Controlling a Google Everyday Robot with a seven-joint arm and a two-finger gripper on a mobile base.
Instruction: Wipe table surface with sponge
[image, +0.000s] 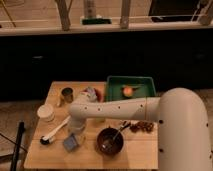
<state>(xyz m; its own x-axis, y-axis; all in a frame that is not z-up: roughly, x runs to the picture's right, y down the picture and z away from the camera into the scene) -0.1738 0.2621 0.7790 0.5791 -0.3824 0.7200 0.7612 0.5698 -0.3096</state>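
A small, soft-looking, grey-blue squarish sponge (70, 143) is seen on the smooth tan wooden table surface (142, 149), towards its front-left corner and directly beneath the gripper (75, 134). The gripper is largely masked by the rounded white wrist, so its grasp cannot be made out. A dark round bowl (110, 141) is set just beside the sponge.
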